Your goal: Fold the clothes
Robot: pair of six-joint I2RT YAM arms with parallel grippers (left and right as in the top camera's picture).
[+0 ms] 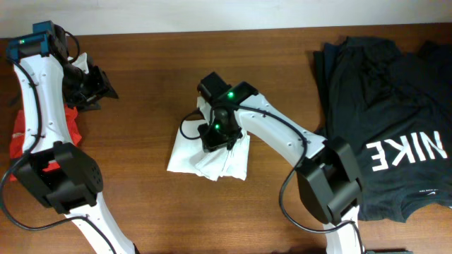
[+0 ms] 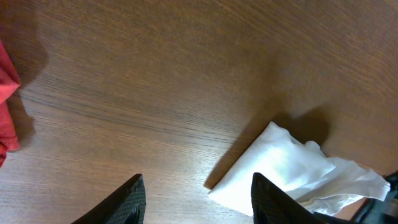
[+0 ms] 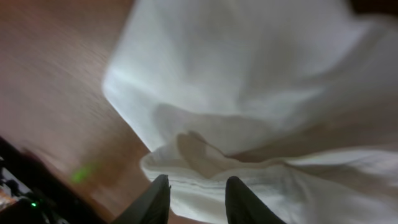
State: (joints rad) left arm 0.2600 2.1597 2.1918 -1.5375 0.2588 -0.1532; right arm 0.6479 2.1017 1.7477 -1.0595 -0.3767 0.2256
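While your right gripper (image 1: 220, 137) moves above the white T-shirt (image 1: 205, 156) at mid-table, your left gripper (image 1: 95, 88) hangs apart at the far left.

You see the T-shirt lying as a small folded bundle on the wooden table (image 1: 141, 63), its near edge loose and creased. From the right wrist, your fingers (image 3: 158, 196) stand a narrow gap apart right over a rumpled fold, but you cannot tell whether any cloth is caught between them. From the left wrist, your fingers (image 2: 127, 202) are spread wide over bare wood and hold nothing, with a corner of the T-shirt just beyond them. The orange-red garment (image 1: 21, 134) lies by your left arm at the table's left edge. The black NIKE shirt (image 1: 395, 113) lies spread on the right, well apart from the T-shirt.
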